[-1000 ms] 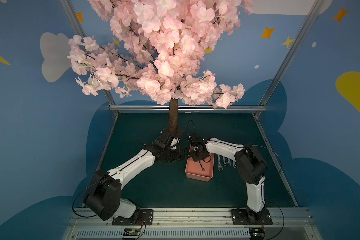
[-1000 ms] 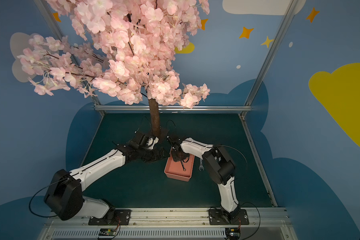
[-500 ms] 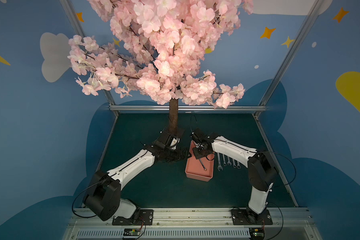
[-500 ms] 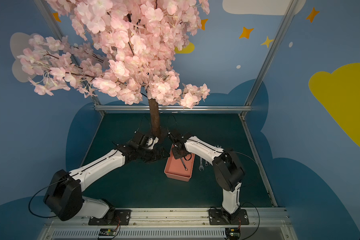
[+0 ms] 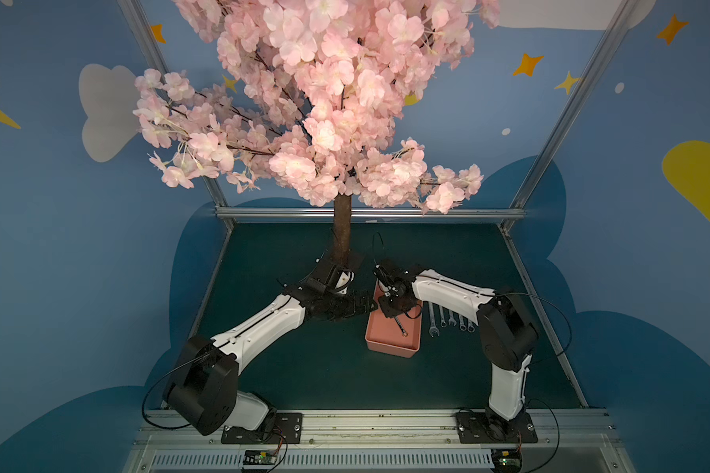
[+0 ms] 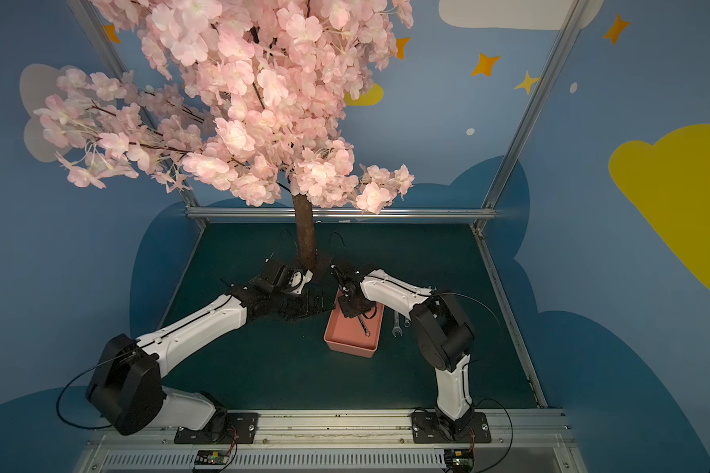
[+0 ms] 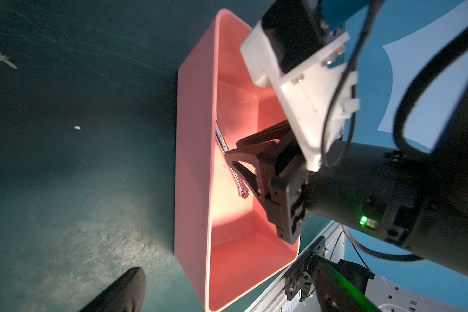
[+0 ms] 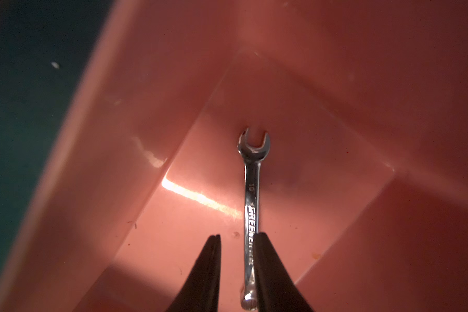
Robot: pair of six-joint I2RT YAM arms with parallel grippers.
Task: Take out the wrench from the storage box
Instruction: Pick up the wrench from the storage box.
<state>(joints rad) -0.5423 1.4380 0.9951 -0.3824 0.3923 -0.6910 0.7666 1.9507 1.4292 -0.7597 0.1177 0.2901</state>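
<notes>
The left gripper [image 5: 359, 308] is held in the air just beside the far left corner of the storage box [image 5: 391, 350]; whether its jaws are spread or pressed together cannot be told. The box is set on the green tabletop [image 5: 304, 368], and the wrench [image 8: 251, 189] is seen lying flat on its floor, not yet taken out. The right gripper [image 8: 237, 235] is placed inside the box with its jaws spread a little and the shank between them, nothing pinched, so that a grip can be closed. Further right, other wrenches [image 5: 451, 321] are laid in a row on the tabletop
</notes>
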